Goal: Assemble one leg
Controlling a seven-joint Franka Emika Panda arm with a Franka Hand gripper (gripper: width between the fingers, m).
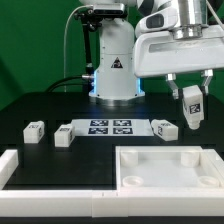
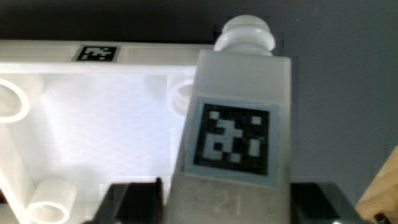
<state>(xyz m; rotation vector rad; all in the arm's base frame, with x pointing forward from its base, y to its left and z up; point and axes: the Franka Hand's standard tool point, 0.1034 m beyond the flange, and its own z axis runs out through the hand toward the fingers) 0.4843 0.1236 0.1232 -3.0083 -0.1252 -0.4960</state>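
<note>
My gripper (image 1: 189,98) is shut on one leg (image 1: 191,110), a white block with a black-and-white tag, and holds it upright in the air at the exterior view's right, above the far right part of the large white tray-like piece (image 1: 170,167). In the wrist view the leg (image 2: 240,110) fills the middle between my dark fingers (image 2: 135,203), with its round peg end pointing away from my gripper (image 2: 228,208). Three more legs lie on the table: two at the left (image 1: 36,129) (image 1: 65,136) and one at the right (image 1: 165,127).
The marker board (image 1: 110,127) lies between the loose legs. The tray-like piece (image 2: 89,110) with round corner holes lies below the held leg. A white L-shaped fence (image 1: 22,170) runs along the front and left. The arm's base (image 1: 115,70) stands behind.
</note>
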